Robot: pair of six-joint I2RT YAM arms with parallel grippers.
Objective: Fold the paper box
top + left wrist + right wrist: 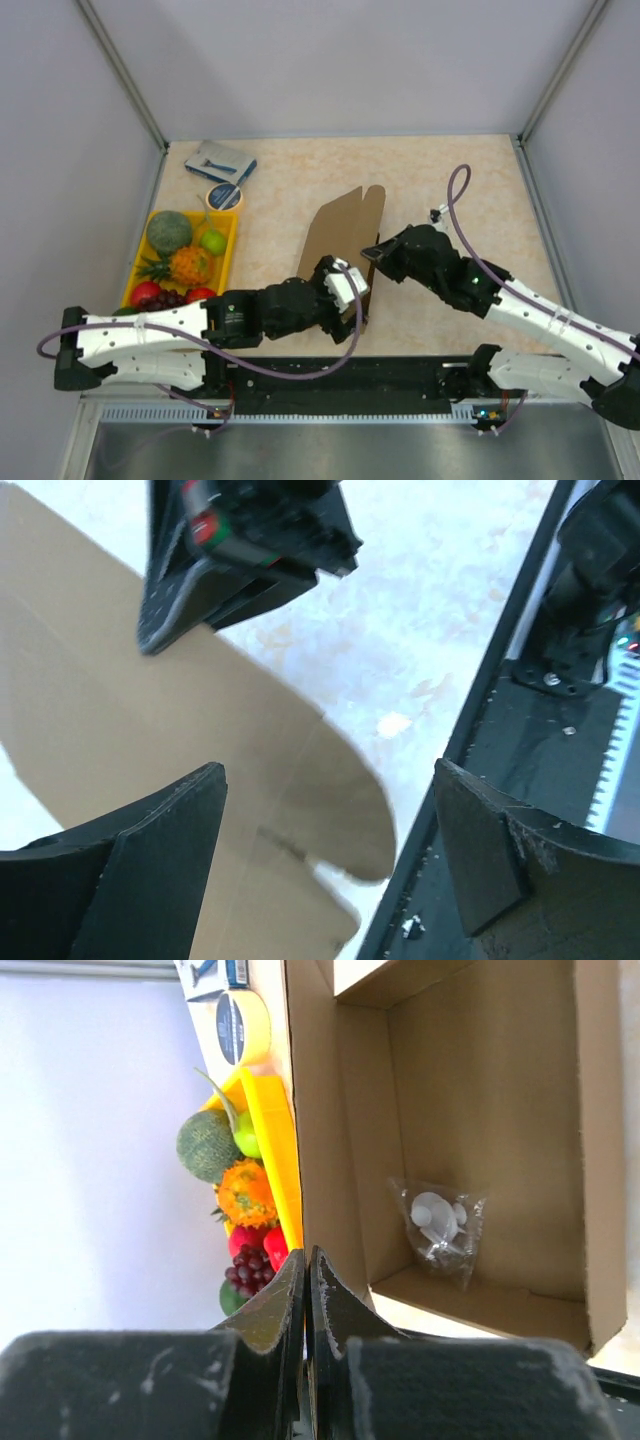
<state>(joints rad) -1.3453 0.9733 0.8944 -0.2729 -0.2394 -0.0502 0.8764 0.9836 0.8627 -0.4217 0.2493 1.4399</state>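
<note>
The paper box [345, 235] is brown cardboard and stands mid-table, its lid flaps raised on edge. In the right wrist view its open inside [480, 1110] holds a small clear bag of white parts [437, 1228]. My left gripper [348, 288] sits at the box's near end, open, with a rounded cardboard flap [300, 770] beneath the wide-apart jaws [330, 820] and nothing gripped. My right gripper [373, 250] is shut, its tips [307, 1260] pressed together against the edge of the box's side wall. It shows from the left wrist as a dark shape [240, 550] above the flap.
A yellow tray [233, 250] of fruit lies at the left, also seen from the right wrist [270, 1150]. Behind it are a tape roll [223, 197] and a blue-grey packet [220, 160]. A black rail [400, 375] runs along the table's near edge.
</note>
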